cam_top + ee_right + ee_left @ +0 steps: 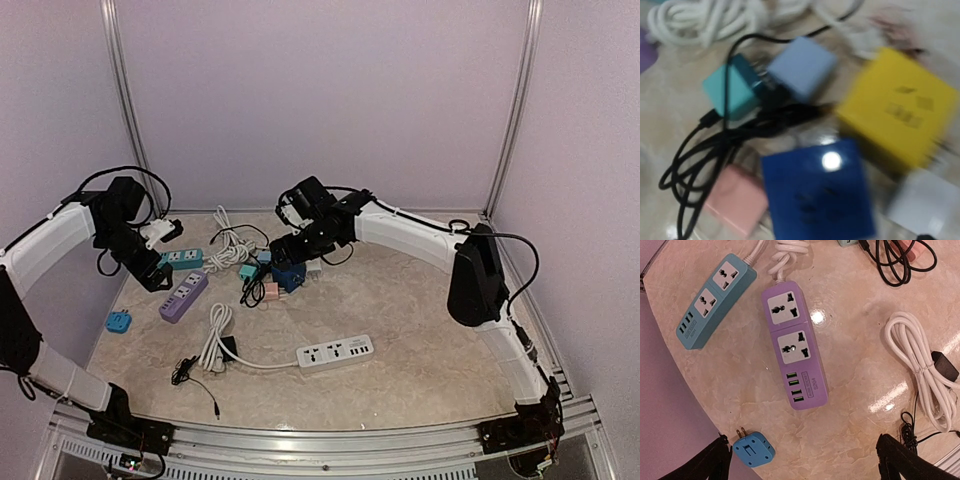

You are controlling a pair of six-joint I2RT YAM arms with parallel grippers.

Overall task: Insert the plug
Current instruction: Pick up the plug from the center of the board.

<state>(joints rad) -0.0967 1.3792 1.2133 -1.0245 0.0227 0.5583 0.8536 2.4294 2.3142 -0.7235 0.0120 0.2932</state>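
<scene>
A small blue plug adapter (753,449) lies on the marble table with its two prongs pointing up-left, also seen as the blue plug adapter (118,322) near the left edge. Beside it lies a purple power strip (792,340) with two sockets and several USB ports. My left gripper (807,465) hovers above the purple power strip (183,297), open and holding nothing; its left finger (715,462) is next to the plug. My right gripper (290,262) hangs over a dark blue cube socket (815,190). That view is blurred and its fingers do not show.
A teal power strip (715,300) lies behind the purple one. Yellow (895,112), pink (735,200), teal (727,90) and pale blue (802,65) cubes and black cable (695,165) crowd the blue cube. A white strip (335,352) and coiled white cord (922,370) lie nearer the front.
</scene>
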